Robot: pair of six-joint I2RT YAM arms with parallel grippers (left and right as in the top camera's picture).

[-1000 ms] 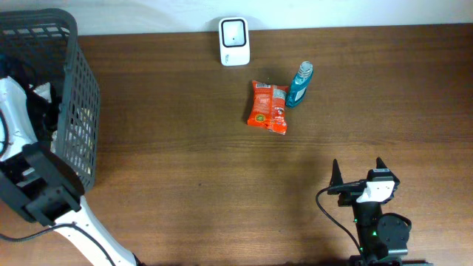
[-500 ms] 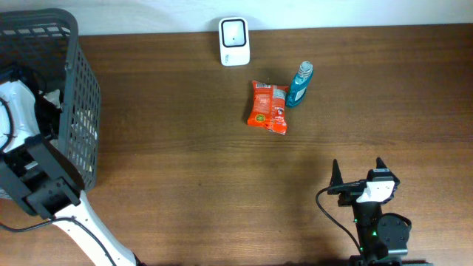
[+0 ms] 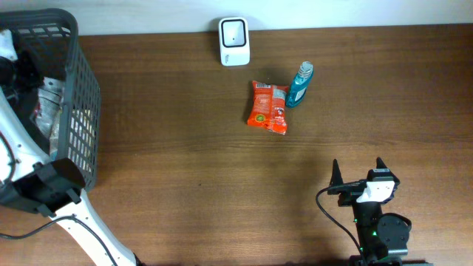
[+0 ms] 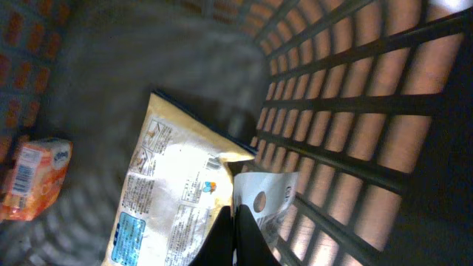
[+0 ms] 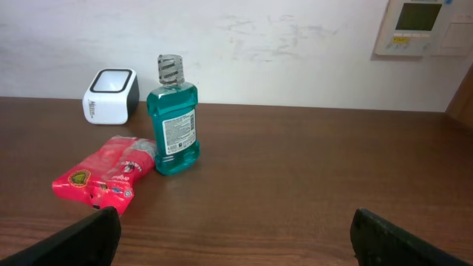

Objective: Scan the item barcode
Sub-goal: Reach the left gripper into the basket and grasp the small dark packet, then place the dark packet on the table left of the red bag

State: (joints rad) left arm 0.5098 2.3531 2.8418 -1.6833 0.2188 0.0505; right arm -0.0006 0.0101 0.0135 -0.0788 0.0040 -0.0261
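In the left wrist view my left gripper point(image 4: 235, 214) is inside the dark mesh basket point(image 4: 347, 111), its jaws pressed together on a white packet with a hang hole. A yellow packet lies right beside the jaws. The white barcode scanner point(image 3: 234, 41) stands at the table's far edge, and also shows as the scanner point(image 5: 111, 94) in the right wrist view. My right gripper point(image 3: 359, 171) stands wide open near the front edge, nothing between its fingers.
A red snack packet point(image 3: 268, 107) and a teal mouthwash bottle point(image 3: 300, 83) stand together right of the scanner. An orange packet point(image 4: 33, 181) lies on the basket floor. The basket point(image 3: 74, 96) fills the far left corner, and the left arm point(image 3: 44, 188) reaches into it.
My left gripper has shut inside the basket, and the left arm has shifted toward the basket's far end. The right arm has not moved.
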